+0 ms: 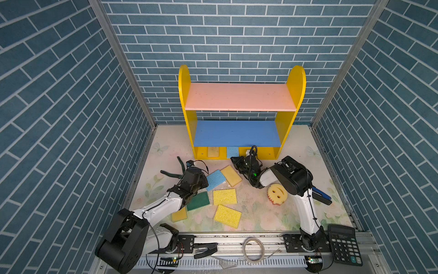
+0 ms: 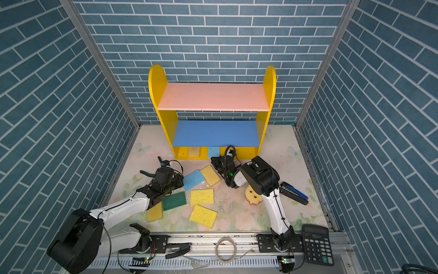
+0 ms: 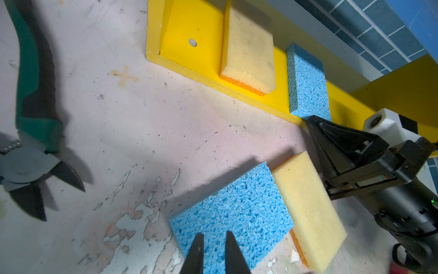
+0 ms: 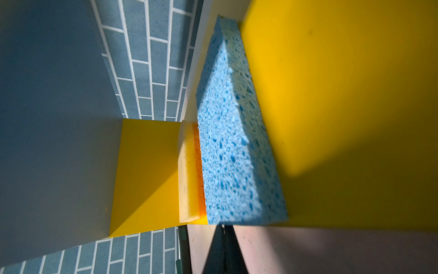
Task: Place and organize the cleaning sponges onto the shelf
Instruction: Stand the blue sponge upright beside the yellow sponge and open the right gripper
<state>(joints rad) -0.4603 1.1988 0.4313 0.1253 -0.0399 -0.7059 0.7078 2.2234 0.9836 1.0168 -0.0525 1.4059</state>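
The left claw [image 3: 214, 255], slightly parted and empty, hangs over the loose blue sponge [image 3: 237, 213] at frame bottom; the closed right claw [image 4: 222, 237] touches the shelved blue sponge [image 4: 237, 142].

Left claw [image 3: 214, 235] slightly ajar, right claw [image 4: 224, 231] closed.

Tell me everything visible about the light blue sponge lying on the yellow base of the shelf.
The light blue sponge is a flat rectangular block of porous, pitted foam. It lies flat on the shelf's yellow base, under the blue board, apart from the tan sponge beside it. The shut right gripper points at its front end; contact is unclear.
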